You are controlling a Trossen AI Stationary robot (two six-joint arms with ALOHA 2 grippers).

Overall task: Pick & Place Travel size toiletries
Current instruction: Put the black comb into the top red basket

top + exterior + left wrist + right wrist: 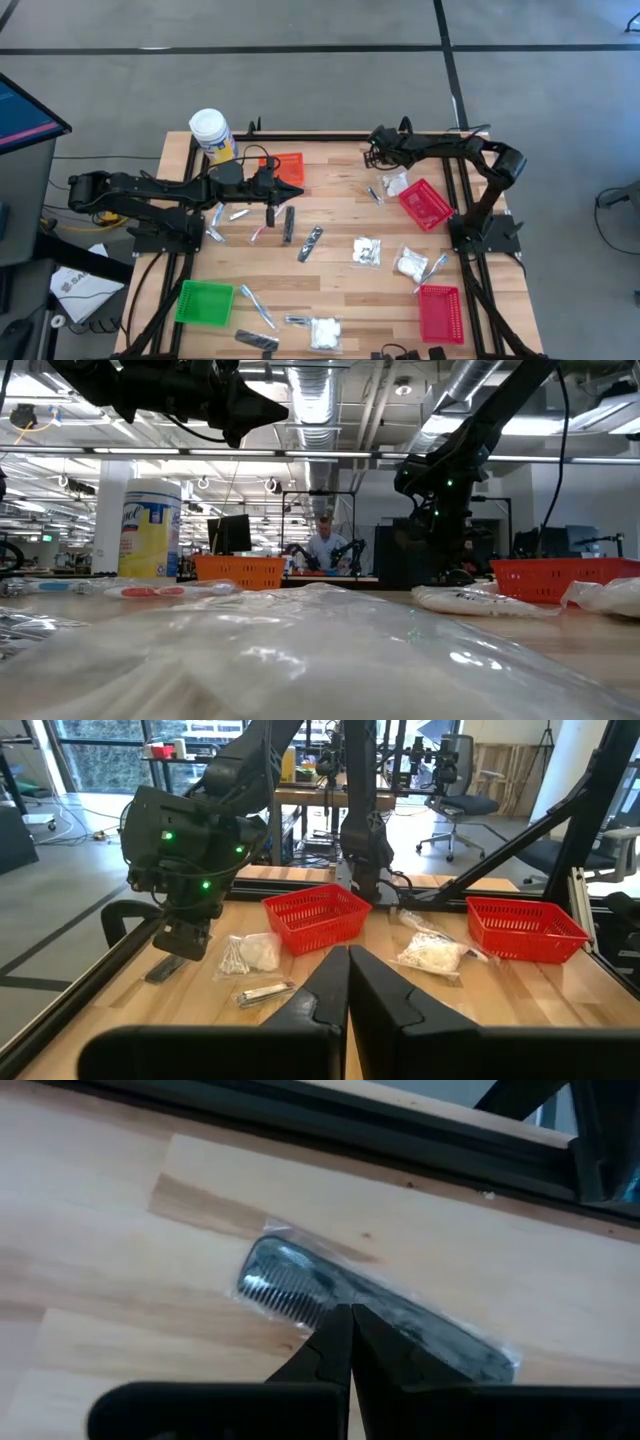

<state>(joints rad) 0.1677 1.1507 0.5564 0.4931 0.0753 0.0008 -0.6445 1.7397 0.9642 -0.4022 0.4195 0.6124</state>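
Note:
The travel size toiletries lie scattered on the wooden table: white packets (366,250) (410,262), dark sachets (289,222) and thin sticks (255,305). A dark comb (380,1315) in clear wrap lies flat near the table's far edge. My right gripper (350,1315) is shut, slants down and stands right over the comb's middle; it also shows in the left wrist view (185,935). In the high view it (372,160) hides the comb. My left gripper (298,192) is shut and hangs level above the table, beside the orange basket (288,168). My right gripper's shut fingertips (335,1330) stand over the middle of the comb's back, coming at it from above on a slant. Nothing shows between them. Whether they touch the wrap, I cannot tell. The comb lies flat on the table.
A red basket (425,203) stands close to the right gripper, with a white packet (250,952) and a silvery sachet (262,992) beside it. A second red basket (440,312), a green basket (204,302) and a white-lidded jar (212,135) stand farther off. The black frame rail (400,1125) runs just beyond the comb.

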